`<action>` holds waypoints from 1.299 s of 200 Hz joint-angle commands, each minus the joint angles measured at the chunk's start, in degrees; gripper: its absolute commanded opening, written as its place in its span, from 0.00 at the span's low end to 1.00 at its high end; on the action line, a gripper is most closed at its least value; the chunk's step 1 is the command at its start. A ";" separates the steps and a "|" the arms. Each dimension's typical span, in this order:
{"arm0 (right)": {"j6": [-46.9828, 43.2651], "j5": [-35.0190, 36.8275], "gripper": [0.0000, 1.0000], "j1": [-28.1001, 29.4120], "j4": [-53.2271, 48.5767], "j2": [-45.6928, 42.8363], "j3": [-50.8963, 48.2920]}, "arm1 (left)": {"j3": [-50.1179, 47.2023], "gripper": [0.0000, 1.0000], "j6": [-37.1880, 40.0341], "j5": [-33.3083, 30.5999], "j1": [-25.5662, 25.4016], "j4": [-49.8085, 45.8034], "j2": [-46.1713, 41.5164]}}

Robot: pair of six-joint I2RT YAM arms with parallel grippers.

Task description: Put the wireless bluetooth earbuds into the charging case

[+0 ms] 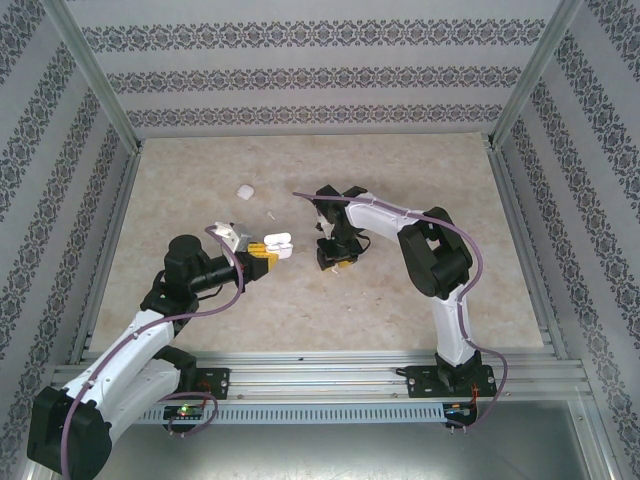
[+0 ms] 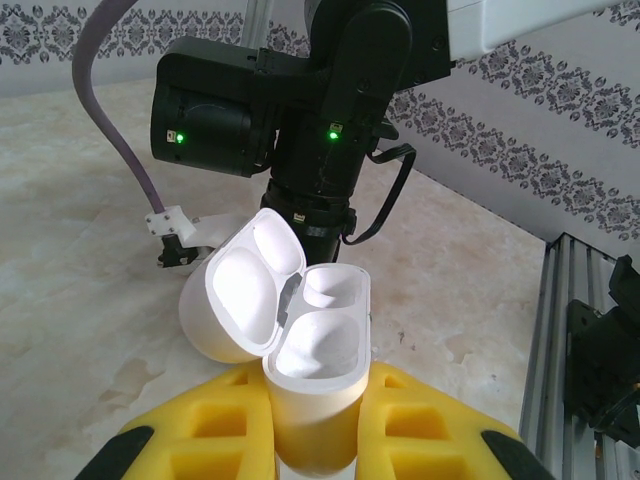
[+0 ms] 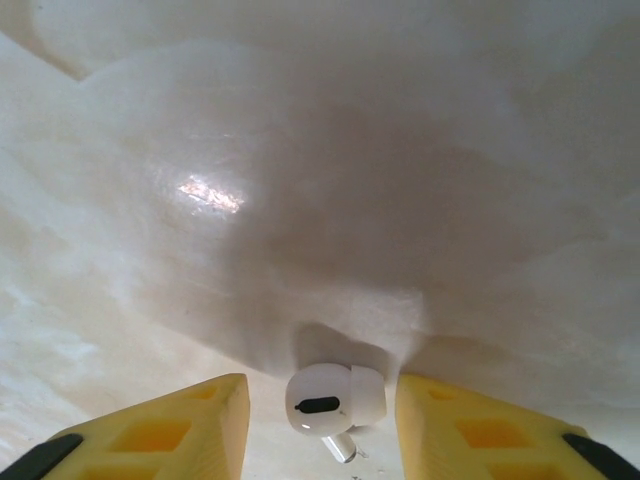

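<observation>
My left gripper [image 2: 318,405] is shut on the charging case [image 2: 318,350], a white rounded case held upright with its lid [image 2: 238,300] hinged open to the left and both sockets empty. In the top view the case [image 1: 280,243] sits at the tip of the left gripper [image 1: 262,252], left of centre. One of the wireless bluetooth earbuds [image 3: 335,400], glossy white with a short stem, lies on the table between the yellow fingers [image 3: 180,425] of my right gripper [image 3: 322,405]. The jaws are open, with a gap on each side of it. Another small white earbud [image 1: 270,214] lies farther back.
A second white rounded case [image 1: 243,190] rests on the beige table behind the left gripper. The right gripper [image 1: 335,255] points down close to the right of the held case, and its black wrist [image 2: 330,110] looms just beyond the case. Metal rails edge the table.
</observation>
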 commanded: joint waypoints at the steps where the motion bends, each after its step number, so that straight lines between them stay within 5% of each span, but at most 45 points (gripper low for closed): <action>1: 1.39 1.21 0.39 0.66 -0.31 2.17 1.38 | 0.42 0.00 0.52 1.91 -0.07 -0.11 -0.08; 145: 10.53 -1.56 0.22 1.02 6.06 -5.48 -5.87 | -0.54 0.00 -2.92 3.94 -0.04 4.71 0.91; 260: 15.96 3.30 0.19 1.49 13.10 -26.66 -10.76 | 0.23 0.00 -5.90 1.72 -0.37 13.34 5.36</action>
